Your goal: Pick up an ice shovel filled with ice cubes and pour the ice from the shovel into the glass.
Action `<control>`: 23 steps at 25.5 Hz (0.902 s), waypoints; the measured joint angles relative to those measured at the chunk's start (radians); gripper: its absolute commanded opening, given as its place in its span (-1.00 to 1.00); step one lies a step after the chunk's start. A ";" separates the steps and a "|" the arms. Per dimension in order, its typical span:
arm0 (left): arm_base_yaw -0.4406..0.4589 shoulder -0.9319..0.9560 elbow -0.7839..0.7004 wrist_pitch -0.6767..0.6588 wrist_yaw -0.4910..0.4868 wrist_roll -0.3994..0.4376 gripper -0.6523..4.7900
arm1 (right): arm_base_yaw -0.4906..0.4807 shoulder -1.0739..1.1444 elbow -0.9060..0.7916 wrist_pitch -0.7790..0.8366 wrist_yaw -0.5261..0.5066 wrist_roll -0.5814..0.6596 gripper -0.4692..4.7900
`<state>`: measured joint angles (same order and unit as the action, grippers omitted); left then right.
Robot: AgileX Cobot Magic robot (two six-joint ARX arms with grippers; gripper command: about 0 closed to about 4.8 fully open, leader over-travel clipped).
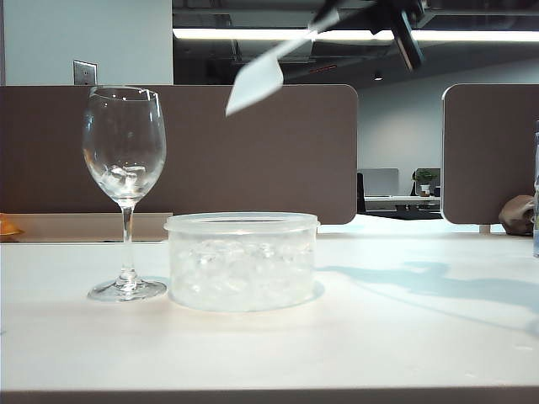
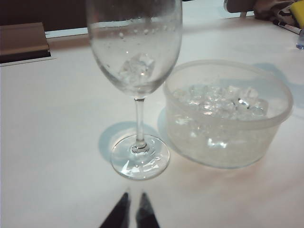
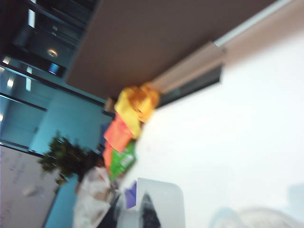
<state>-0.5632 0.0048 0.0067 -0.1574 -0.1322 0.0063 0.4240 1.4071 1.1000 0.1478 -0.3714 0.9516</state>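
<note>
Exterior view: 1 broad white table (image 1: 404,337), matte and smooth, spread across the foreground. On it, 1 squat round tub (image 1: 242,261) of cloudy clear plastic with a thick rim, heaped with many small glassy ice cubes (image 1: 236,273), too many to count. Just beside the tub, on its left in that view and not touching it, 1 tall clear glass (image 1: 125,189): rounded bowl, thin stem, flat round foot, upright, with a few ice chunks in the bowl bottom and droplets on the wall, seen in the left wrist view. Above the tub, high in the air, 1 ice shovel (image 1: 254,86): translucent whitish plastic, boxy bowl tilted downward toward the glass side, long thin handle rising to the right gripper (image 1: 333,15) at the top edge, clenched on that handle. Whether any ice was left in the shovel could not be told. Left gripper (image 2: 132,204) low over the table near the glass foot, 2 dark pointed fingertips (image 2: 121,209) close together with a narrow gap, grasping nothing.
</note>
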 measured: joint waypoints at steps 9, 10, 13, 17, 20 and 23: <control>0.000 0.000 0.000 0.000 0.000 0.000 -0.66 | 0.004 0.000 -0.198 0.047 -0.006 -0.010 -0.83; 0.000 0.000 0.000 0.000 0.000 0.000 -0.65 | 0.004 0.000 -0.221 0.062 -0.006 -0.010 -0.83; 0.000 0.000 0.000 0.000 0.000 0.000 -0.66 | 0.004 0.001 -0.295 0.099 -0.006 -0.010 -0.83; 0.000 0.000 0.000 0.000 0.000 0.000 -0.66 | 0.004 0.011 -0.367 0.191 0.006 0.009 -0.83; 0.000 0.000 0.000 0.000 0.000 0.000 -0.66 | 0.004 0.034 -0.397 0.237 0.010 0.035 -0.83; 0.000 0.001 0.000 0.000 0.000 0.000 -0.66 | 0.015 0.075 -0.395 0.285 0.008 0.062 -0.82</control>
<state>-0.5632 0.0055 0.0067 -0.1574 -0.1322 0.0063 0.4389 1.4822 0.7052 0.4328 -0.3630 1.0138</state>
